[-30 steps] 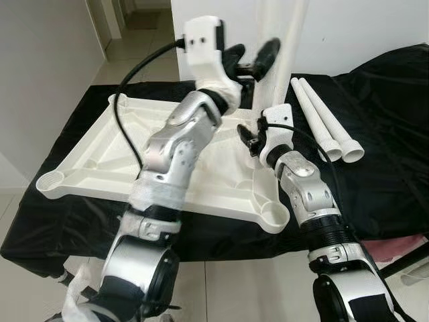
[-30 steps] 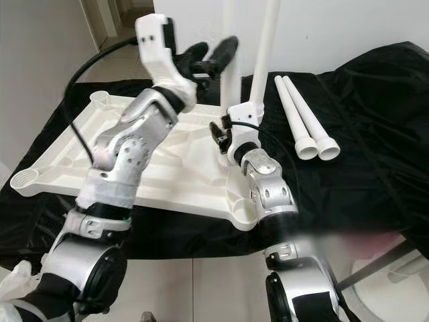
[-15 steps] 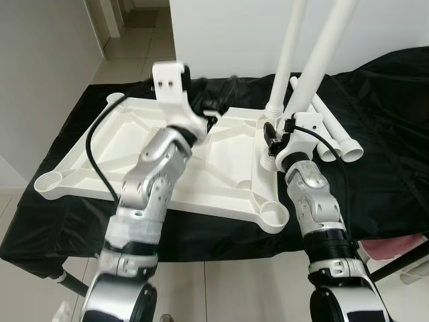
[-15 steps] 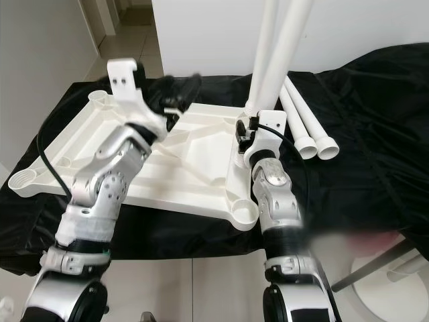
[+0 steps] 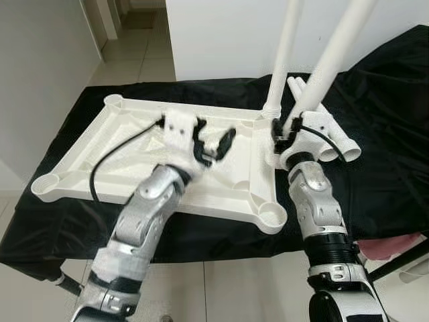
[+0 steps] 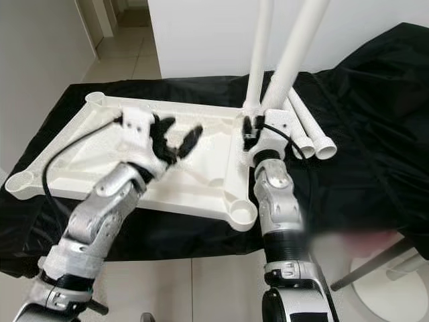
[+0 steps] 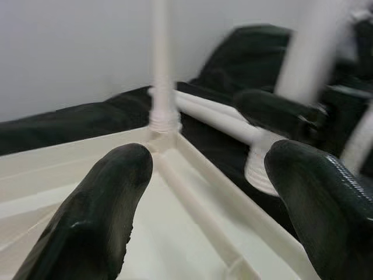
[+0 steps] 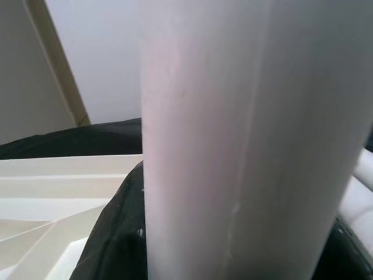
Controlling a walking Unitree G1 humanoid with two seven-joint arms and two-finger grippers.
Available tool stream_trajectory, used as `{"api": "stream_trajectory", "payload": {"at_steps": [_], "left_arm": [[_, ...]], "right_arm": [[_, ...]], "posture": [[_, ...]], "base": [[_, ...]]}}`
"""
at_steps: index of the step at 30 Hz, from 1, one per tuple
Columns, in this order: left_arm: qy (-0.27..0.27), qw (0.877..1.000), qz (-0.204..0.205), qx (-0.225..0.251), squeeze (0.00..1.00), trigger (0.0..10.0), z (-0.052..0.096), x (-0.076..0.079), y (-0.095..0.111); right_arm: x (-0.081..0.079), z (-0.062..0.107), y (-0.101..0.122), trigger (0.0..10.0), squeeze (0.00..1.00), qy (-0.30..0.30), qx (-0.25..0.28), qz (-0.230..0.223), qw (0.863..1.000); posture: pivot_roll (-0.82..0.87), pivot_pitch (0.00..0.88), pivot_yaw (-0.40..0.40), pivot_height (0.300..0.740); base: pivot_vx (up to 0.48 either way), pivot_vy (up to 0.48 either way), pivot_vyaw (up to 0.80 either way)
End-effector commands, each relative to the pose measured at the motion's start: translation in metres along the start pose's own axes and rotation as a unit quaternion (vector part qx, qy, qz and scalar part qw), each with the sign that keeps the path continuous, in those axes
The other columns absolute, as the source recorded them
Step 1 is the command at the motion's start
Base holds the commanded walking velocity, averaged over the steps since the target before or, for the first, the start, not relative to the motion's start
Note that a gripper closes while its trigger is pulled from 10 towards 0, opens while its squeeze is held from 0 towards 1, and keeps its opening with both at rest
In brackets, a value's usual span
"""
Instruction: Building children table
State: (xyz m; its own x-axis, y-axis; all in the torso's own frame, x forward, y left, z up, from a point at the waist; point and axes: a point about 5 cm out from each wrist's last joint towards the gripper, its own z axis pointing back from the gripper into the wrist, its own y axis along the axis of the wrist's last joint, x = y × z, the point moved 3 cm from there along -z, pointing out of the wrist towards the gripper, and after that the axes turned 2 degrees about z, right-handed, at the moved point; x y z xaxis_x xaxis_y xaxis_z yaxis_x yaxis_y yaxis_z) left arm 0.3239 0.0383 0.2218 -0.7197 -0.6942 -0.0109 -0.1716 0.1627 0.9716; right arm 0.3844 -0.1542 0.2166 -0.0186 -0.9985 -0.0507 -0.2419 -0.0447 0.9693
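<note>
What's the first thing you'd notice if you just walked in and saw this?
The big white tabletop lying upside down on a black cloth, with one leg already standing up in its far corner. Right beside it, the right gripper holds a second leg at a tilt, while the left gripper hovers open over the middle of the tabletop. Two spare legs lie on the cloth.

A crumpled black fabric cover drapes the bench across the middle of the frame and rises in folds at the upper right. Behind it a plain white wall fills the upper centre. Pale glossy floor tiles run off toward a doorway at the upper left, beside a grey-white wall. At the lower right, a pink object shows under the cover's edge
</note>
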Motion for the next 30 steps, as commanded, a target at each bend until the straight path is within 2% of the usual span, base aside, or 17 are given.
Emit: {"api": "stream_trajectory", "payload": {"at_steps": [1, 5, 11, 14, 18, 23, 24, 27, 29, 30], "left_arm": [[-0.014, 1.000, -0.017, -0.001, 0.00, 10.0, 0.000, 0.003, -0.001], [-0.019, 0.999, -0.031, -0.014, 0.00, 10.0, 0.002, 0.004, -0.008], [-0.042, 0.997, -0.060, -0.033, 0.00, 10.0, 0.007, 0.017, -0.021], [-0.069, 0.993, -0.087, -0.049, 0.00, 10.0, 0.011, 0.029, -0.032], [-0.094, 0.990, -0.094, -0.053, 0.00, 10.0, 0.015, 0.041, -0.040], [-0.099, 0.989, -0.100, -0.055, 0.00, 10.0, 0.016, 0.044, -0.043], [-0.105, 0.985, -0.118, -0.062, 0.00, 10.0, 0.017, 0.045, -0.049], [-0.111, 0.983, -0.132, -0.067, 0.00, 10.0, 0.019, 0.046, -0.055], [-0.135, 0.975, -0.164, -0.072, 0.00, 10.0, 0.026, 0.049, -0.067], [-0.135, 0.975, -0.164, -0.072, 0.00, 10.0, 0.026, 0.049, -0.067]], "right_arm": [[0.000, 0.001, -0.005, 10.0, 0.00, -0.003, -0.011, -0.004, 1.000], [0.000, 0.000, -0.006, 10.0, 0.00, -0.006, -0.014, -0.005, 1.000], [-0.002, 0.001, -0.009, 10.0, 0.00, -0.005, -0.020, 0.002, 1.000], [-0.002, 0.001, -0.010, 10.0, 0.00, -0.006, -0.022, 0.005, 1.000], [-0.002, 0.002, -0.011, 10.0, 0.00, -0.007, -0.025, 0.009, 1.000], [-0.003, 0.002, -0.011, 10.0, 0.00, -0.006, -0.025, 0.010, 1.000], [-0.003, 0.002, -0.011, 10.0, 0.00, -0.006, -0.026, 0.010, 1.000], [-0.003, 0.002, -0.011, 10.0, 0.00, -0.006, -0.027, 0.010, 1.000], [-0.002, 0.001, -0.011, 10.0, 0.00, -0.006, -0.027, 0.012, 1.000], [-0.002, 0.001, -0.011, 10.0, 0.00, -0.006, -0.027, 0.012, 1.000]], "posture": [[-0.04, 0.041, 0.067, 0.740], [-0.04, 0.039, 0.066, 0.740], [-0.04, 0.041, 0.064, 0.740], [-0.04, 0.041, 0.062, 0.740], [-0.04, 0.042, 0.060, 0.740], [-0.04, 0.042, 0.057, 0.740], [-0.04, 0.042, 0.055, 0.740], [-0.04, 0.043, 0.054, 0.740], [-0.04, 0.042, 0.054, 0.740], [-0.04, 0.042, 0.054, 0.740]], "base": [[0.000, 0.000, 0.00], [0.000, 0.000, 0.00], [0.000, 0.000, 0.00], [0.000, 0.000, 0.00], [0.000, 0.000, 0.00], [0.000, 0.000, 0.00], [0.000, 0.000, 0.00], [0.000, 0.000, 0.00], [0.000, 0.000, 0.00], [0.000, 0.000, 0.00]]}}
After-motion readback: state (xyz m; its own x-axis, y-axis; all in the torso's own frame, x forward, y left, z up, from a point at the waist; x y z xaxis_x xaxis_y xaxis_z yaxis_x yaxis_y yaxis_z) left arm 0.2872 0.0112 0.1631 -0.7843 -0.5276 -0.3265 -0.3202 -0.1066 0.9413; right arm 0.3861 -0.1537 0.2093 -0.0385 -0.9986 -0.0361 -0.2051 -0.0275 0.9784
